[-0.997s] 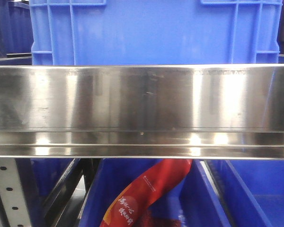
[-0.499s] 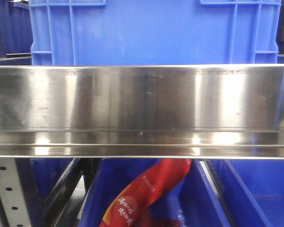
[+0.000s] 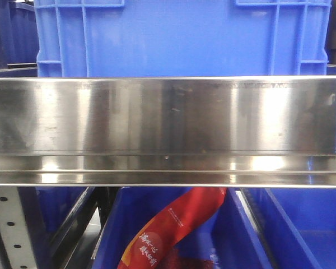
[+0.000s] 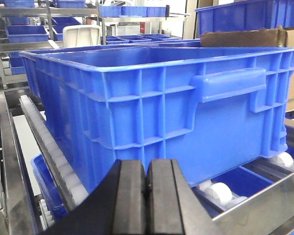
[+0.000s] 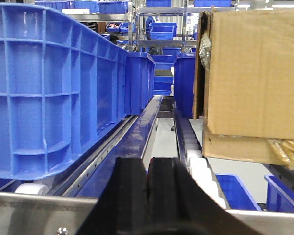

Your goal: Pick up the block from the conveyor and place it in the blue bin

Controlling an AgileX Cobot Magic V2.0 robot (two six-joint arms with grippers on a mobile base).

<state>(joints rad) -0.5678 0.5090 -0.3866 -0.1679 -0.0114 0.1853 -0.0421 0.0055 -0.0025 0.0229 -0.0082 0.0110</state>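
A large blue bin (image 3: pixel 179 39) stands behind a steel rail in the front view. In the left wrist view the same blue bin (image 4: pixel 186 107) fills the frame, resting on white rollers. My left gripper (image 4: pixel 146 169) hangs just in front of its ribbed side wall, shut with nothing between the pads. In the right wrist view, my right gripper (image 5: pixel 148 166) is shut and empty, pointing along a lane between the blue bin (image 5: pixel 39 88) on the left and a cardboard box (image 5: pixel 255 78) on the right. The block is out of view.
A polished steel rail (image 3: pixel 168 129) crosses the whole front view. Below it lies a lower blue bin (image 3: pixel 302 224) and a red printed bag (image 3: pixel 173 224). White rollers (image 4: pixel 220 192) line the tracks, and shelves of smaller blue bins (image 5: pixel 161 29) stand behind.
The blue bin has shifted very slightly to the left in the front view and the reflections on the steel rail have changed. Nothing else differs.
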